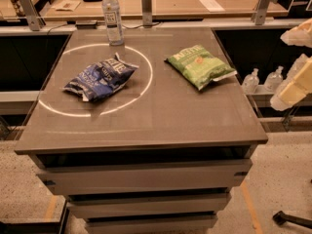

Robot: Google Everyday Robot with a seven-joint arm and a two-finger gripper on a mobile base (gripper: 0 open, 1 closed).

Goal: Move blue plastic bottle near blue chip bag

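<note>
The blue plastic bottle (112, 16) stands upright near the far edge of the table (161, 116), behind the blue chip bag (100, 76) and apart from it, on the far arc of a white ring (146, 77) marked on the tabletop. The gripper (288, 92) is off the table's right side, well apart from the bottle, and nothing is visibly held; it is released. The transfer is judged not yet started. Hazards from this position: the approach from the right passes over or beside the green chip bag (201, 65), and a low pass could drag it. The bottle is tall and narrow, so contact high on the body or off centre would likely tip it. A forward push could drive it over the far edge. Placing it on the crumpled foil instead of bare tabletop would leave an unstable base. Two pump-top bottles (250, 80) stand below the right edge, close to the arm.
</note>
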